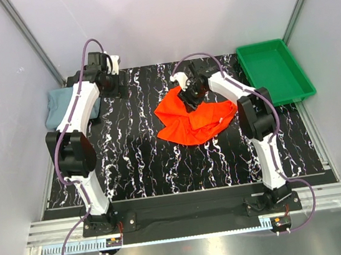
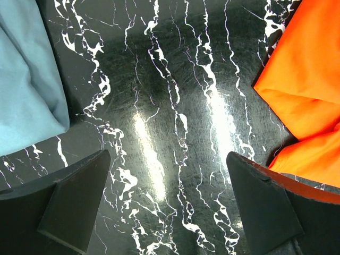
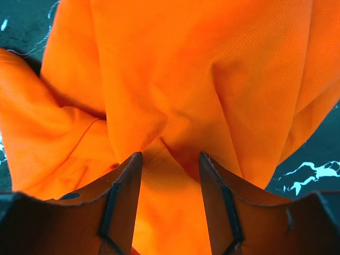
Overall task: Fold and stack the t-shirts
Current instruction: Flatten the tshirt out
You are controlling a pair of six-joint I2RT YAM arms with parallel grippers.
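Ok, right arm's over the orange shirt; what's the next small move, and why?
I'd probably lower the right tool a little and close its jaws on the cloth between them. Its jaws stand apart, apparently pinching nothing, the orange shirt lies crumpled, and the left tool hangs open over bare table, so a fresh corner grasp seems needed.

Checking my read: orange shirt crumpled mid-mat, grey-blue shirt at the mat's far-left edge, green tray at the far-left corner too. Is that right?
Not quite. The green tray sits at the far-right corner, as the top external view shows. The rest holds: the orange shirt lies crumpled in the middle of the mat, and the grey-blue shirt is at its far-left edge.
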